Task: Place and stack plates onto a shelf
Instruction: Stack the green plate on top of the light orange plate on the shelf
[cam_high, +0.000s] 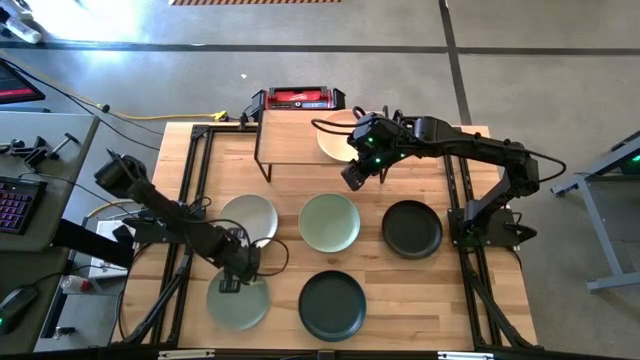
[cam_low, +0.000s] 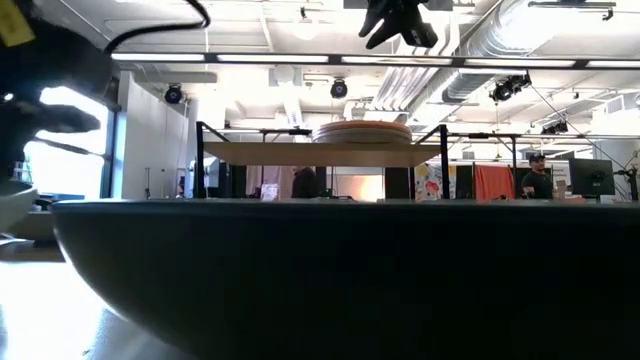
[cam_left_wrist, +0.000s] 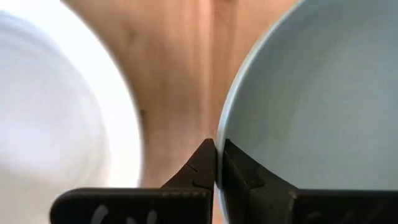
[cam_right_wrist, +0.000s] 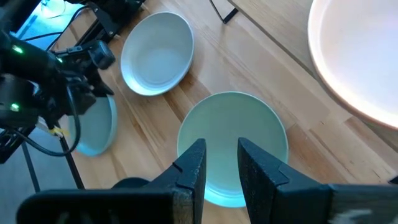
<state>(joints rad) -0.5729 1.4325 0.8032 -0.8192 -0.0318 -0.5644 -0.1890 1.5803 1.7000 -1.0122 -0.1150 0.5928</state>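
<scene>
My left gripper (cam_high: 232, 283) points straight down at the near left of the table, shut on a sage green plate (cam_high: 238, 303). A white plate (cam_high: 248, 217) lies just beyond it. A second sage green plate (cam_high: 330, 222) sits mid-table, and my right gripper (cam_high: 356, 180) hangs open high above it, holding nothing. Two black plates (cam_high: 411, 228) (cam_high: 332, 305) rest flat on the table. The shelf (cam_high: 290, 140) stands at the far edge on thin black legs, with a peach plate (cam_high: 335, 140) on its right half; the low view shows a small stack of plates (cam_low: 362, 132) there. My left gripper (cam_left_wrist: 216, 158) pinches the sage green plate's rim (cam_left_wrist: 219, 132) on the side facing the white plate, one finger inside the plate and one outside. The fingers come from above, pointing down. Whether the plate is clear of the table, I cannot tell.
A red and black case (cam_high: 298, 98) lies behind the shelf. Black frame rails (cam_high: 190, 190) run along both sides of the tabletop. Bare wood shows between the plates and under the shelf. In the low view a black plate (cam_low: 340, 280) fills the foreground.
</scene>
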